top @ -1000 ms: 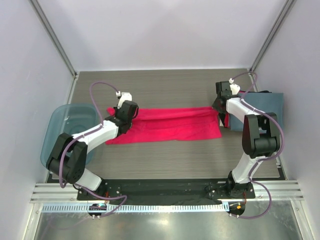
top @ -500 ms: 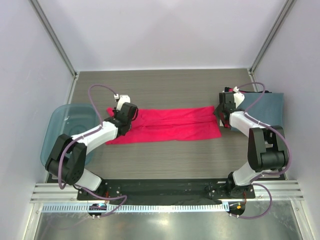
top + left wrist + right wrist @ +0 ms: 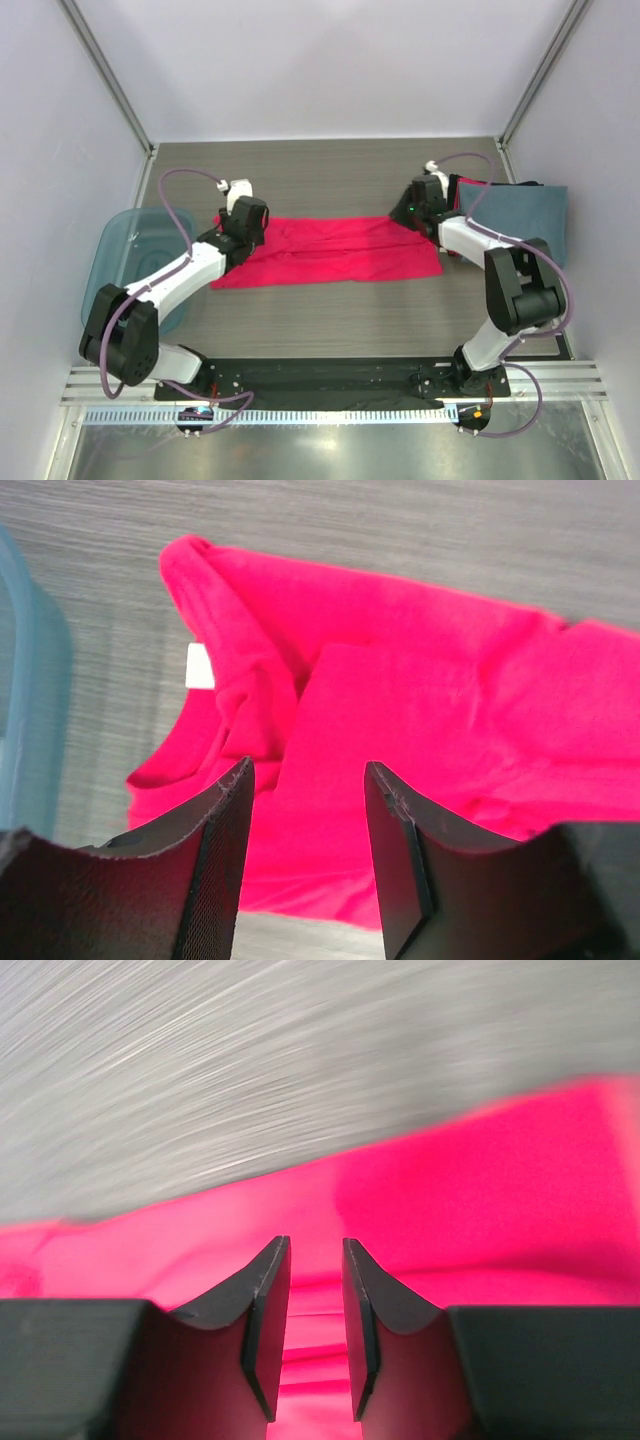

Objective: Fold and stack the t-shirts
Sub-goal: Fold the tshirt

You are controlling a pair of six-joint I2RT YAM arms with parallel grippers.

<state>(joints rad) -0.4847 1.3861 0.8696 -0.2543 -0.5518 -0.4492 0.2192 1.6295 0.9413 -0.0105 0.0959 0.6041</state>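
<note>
left gripper (image 3: 308, 770) spread wide over the collar end of the bright pink-red cotton t-shirt (image 3: 340, 250) flat on the grey table (image 3: 330, 310), right gripper (image 3: 314, 1245) barely parted, seemingly empty; mid-fold, next pinching the left end and the middle.

Translucent blue bin (image 3: 135, 240) noted left of the left gripper (image 3: 308, 768), at the left edge of the table (image 3: 330, 170). Grey wood-grain top seen ahead of it and ahead of the right gripper (image 3: 313, 1243), streaked with blur there. Aluminium rail (image 3: 330, 385) recorded behind both.
</note>
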